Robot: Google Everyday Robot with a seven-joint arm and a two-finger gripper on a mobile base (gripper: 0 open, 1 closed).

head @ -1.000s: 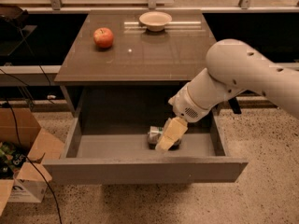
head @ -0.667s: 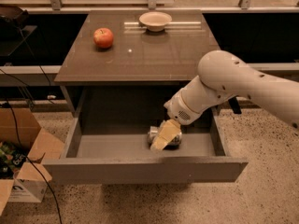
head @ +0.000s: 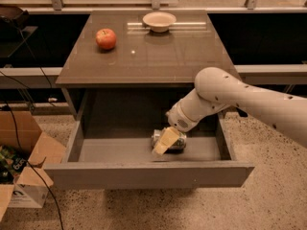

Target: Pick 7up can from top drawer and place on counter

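The top drawer (head: 144,172) stands pulled open below the counter (head: 148,56). The 7up can (head: 175,142), silvery, lies on its side on the drawer floor right of centre. My gripper (head: 165,141) reaches down into the drawer from the right on a white arm. Its pale yellowish fingers (head: 163,141) are right at the can's left part and cover some of it. They do not grip the can.
On the counter a red apple (head: 106,38) sits at the back left and a pale bowl (head: 159,20) at the back centre. An open cardboard box (head: 21,169) stands on the floor left of the drawer. Cables hang at the left.
My arm has swung left and lowered a little, bringing the gripper from over the can's right part to over its left part. The can has not moved.
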